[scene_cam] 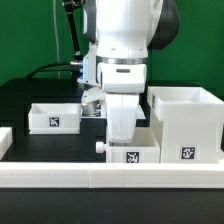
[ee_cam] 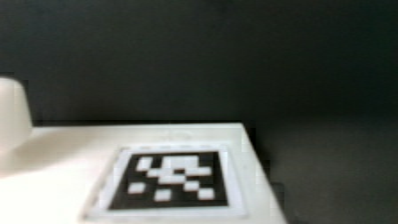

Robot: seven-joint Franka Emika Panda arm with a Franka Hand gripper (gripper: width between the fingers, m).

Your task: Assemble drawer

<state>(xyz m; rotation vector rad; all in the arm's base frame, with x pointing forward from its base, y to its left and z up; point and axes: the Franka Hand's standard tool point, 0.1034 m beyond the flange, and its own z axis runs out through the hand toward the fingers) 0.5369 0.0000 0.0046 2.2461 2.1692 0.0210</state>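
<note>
Here we see a long white rail (scene_cam: 60, 176) lying along the bench (scene_cam: 25, 100) edge nearest the exterior camera, while the arm's bulk hides much of the bench's middle. The knobbed drawer box (scene_cam: 133, 154) sits just behind that rail, directly beneath the gripper (scene_cam: 120, 132); we cannot tell whether its fingers are spread or clenched. We count three white tagged parts: this box, one plain drawer box (scene_cam: 55, 117) toward the exterior view's left edge, and one larger case (scene_cam: 187, 125) toward its right. In the wrist view a tag (ee_cam: 173, 180) looms close and blurred.
</note>
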